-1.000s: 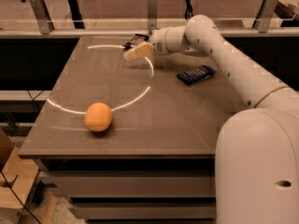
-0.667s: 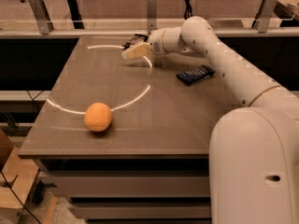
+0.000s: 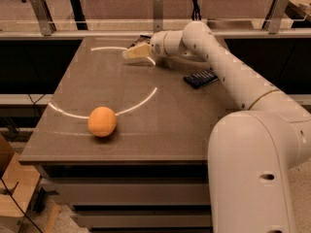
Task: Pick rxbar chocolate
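My gripper (image 3: 136,52) is stretched out over the far middle of the table, low above the surface and pointing left. Just behind it, at the table's far edge, a small dark flat thing (image 3: 143,37) shows. It may be the rxbar chocolate, but it is mostly hidden by the gripper. A dark blue wrapped bar (image 3: 200,78) lies on the table to the right, under my forearm's line. An orange (image 3: 102,121) sits at the front left, well away from the gripper.
The grey table (image 3: 160,130) has a bright curved light streak across it. A rail with metal posts (image 3: 157,8) runs behind the far edge. My arm's large white base (image 3: 252,174) fills the front right.
The gripper has drifted a little to the left along the far part of the table. The orange and the dark blue bar have not moved.
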Controlling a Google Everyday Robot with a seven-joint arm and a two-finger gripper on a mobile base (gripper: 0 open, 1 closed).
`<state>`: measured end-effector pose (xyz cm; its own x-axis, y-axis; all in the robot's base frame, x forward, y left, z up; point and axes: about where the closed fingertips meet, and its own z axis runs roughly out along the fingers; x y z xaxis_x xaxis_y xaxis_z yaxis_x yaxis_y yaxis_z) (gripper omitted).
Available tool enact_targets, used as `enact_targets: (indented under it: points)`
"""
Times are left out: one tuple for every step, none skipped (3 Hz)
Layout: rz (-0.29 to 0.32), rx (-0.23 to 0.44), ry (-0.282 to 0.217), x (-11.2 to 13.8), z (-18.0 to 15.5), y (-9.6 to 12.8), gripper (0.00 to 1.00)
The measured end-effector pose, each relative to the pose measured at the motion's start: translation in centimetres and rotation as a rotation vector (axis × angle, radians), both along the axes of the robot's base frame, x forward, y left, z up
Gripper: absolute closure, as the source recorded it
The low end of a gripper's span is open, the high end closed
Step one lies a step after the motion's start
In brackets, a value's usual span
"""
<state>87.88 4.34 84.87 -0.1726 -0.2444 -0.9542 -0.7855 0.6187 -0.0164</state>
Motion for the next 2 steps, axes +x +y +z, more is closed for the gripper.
enact_targets:
  points:
    - [-0.033,0.04,0.004,1.2,-0.21,0.24,0.0]
    - [-0.063,0.059,0.011,2.11,-0.56,0.2,0.0]
